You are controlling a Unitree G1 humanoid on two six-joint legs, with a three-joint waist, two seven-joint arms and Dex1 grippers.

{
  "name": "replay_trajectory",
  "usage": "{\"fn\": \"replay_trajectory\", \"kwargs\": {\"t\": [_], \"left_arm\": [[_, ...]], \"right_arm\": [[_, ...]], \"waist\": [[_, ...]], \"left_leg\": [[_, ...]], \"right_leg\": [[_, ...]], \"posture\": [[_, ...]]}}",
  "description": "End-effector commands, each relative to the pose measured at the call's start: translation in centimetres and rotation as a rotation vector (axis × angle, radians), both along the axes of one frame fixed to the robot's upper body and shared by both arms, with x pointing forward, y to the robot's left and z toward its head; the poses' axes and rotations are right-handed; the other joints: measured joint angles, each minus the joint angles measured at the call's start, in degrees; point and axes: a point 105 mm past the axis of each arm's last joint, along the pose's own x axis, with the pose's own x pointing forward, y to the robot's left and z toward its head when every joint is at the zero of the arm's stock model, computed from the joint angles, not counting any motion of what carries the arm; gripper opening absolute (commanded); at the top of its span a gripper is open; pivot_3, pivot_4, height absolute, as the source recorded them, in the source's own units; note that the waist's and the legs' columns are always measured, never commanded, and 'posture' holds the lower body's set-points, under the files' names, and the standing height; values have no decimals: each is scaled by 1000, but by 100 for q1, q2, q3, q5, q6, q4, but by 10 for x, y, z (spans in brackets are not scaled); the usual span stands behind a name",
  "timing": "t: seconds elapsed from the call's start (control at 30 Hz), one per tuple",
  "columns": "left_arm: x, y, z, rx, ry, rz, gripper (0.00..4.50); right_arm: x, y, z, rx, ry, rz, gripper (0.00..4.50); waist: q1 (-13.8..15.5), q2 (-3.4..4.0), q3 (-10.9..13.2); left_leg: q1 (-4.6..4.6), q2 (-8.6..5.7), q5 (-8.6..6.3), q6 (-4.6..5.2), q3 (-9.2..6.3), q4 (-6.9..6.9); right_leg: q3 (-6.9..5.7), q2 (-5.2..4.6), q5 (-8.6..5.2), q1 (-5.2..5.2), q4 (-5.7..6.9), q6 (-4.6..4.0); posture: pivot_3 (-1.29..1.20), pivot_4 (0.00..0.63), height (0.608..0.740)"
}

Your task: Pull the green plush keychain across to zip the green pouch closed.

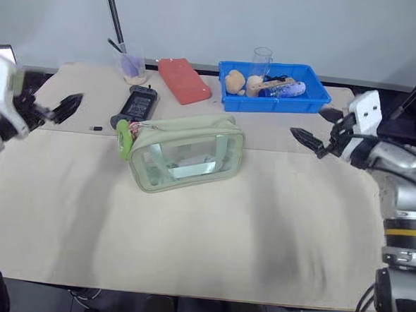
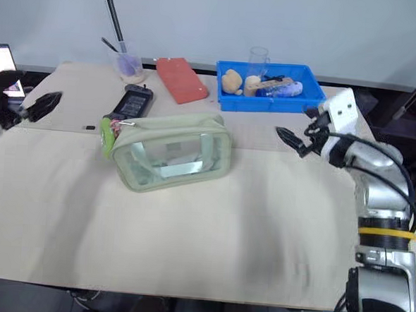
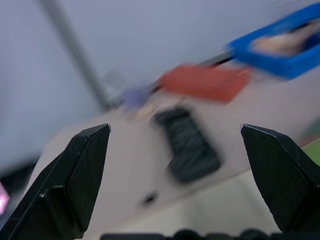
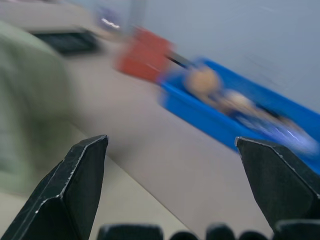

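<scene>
The green pouch (image 1: 186,151) is set mid-table, with the green plush keychain (image 1: 125,138) hung at its left end. The left gripper (image 1: 65,107) and right gripper (image 1: 309,141) are held spread wide and empty, well apart on either side.
</scene>
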Motion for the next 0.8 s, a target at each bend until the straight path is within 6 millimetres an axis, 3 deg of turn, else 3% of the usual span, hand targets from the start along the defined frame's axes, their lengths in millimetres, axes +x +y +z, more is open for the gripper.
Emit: {"fn": "replay_trajectory", "kwargs": {"t": [0.03,0.17,0.23,0.4,0.5,0.6,0.8], "left_arm": [[-7,-54,10,111,53,-202,4430],[-21,-103,-4,227,144,-389,4430],[-25,-114,-10,271,166,-433,4430],[-15,-121,-28,385,176,-401,4430],[-10,-121,-35,434,163,-394,4430],[-4,-118,-40,502,132,-374,3612],[-1,-117,-48,540,124,-390,820]], "right_arm": [[-27,37,24,-21,16,228,4500],[-58,70,29,-104,49,442,4500],[-65,78,34,-120,50,482,4500],[-67,92,51,-125,-20,483,4500],[-70,95,52,-127,-27,483,4500],[-70,95,52,-133,-29,475,4500],[-70,93,52,-158,-33,464,4500]], "waist": [[6,-1,1],[-1,3,6],[-21,5,8],[-10,5,9],[9,5,10],[17,5,10],[17,5,10]], "left_leg": [[-5,0,0,0,-1,1],[-15,-2,-1,0,-1,1],[-23,-2,-2,0,-1,1],[-20,0,-2,1,0,3],[-19,2,-2,1,-1,6],[-22,-2,-2,1,0,7],[-24,-5,-2,1,-1,7]], "right_leg": [[-1,1,0,-2,1,0],[1,0,-2,-11,0,6],[2,0,-3,-17,-1,7],[2,5,-5,-20,7,8],[1,7,-5,-19,7,7],[2,3,-5,-19,5,8],[2,0,-4,-19,6,7]], "posture": [[0,150,740],[0,150,740],[0,150,740],[0,150,740],[0,150,740],[0,150,740],[0,150,740]]}}
